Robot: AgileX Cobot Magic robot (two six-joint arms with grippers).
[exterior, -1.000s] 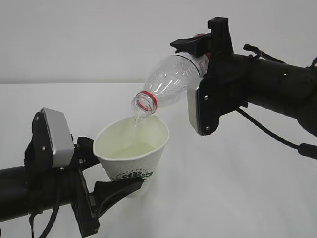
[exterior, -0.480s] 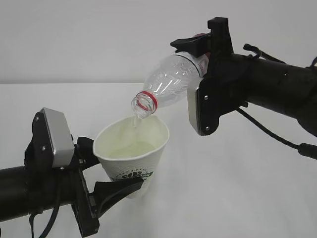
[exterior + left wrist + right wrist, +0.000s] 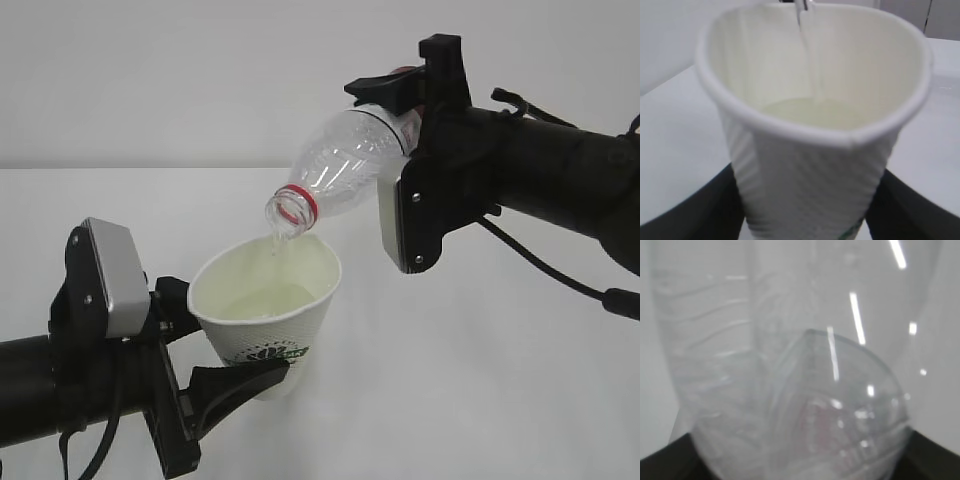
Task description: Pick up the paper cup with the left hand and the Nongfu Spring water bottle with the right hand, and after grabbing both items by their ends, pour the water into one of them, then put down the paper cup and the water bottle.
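Pouring is going on above the paper cup: the right hand is clamping the base end of the Nongfu Spring water bottle, tilting its mouth down just over the cup's rim. The left hand is gripping the cup's lower end, denting its wall. A thin stream of water is falling inside; holding the tilt steady should be keeping it off the rim.
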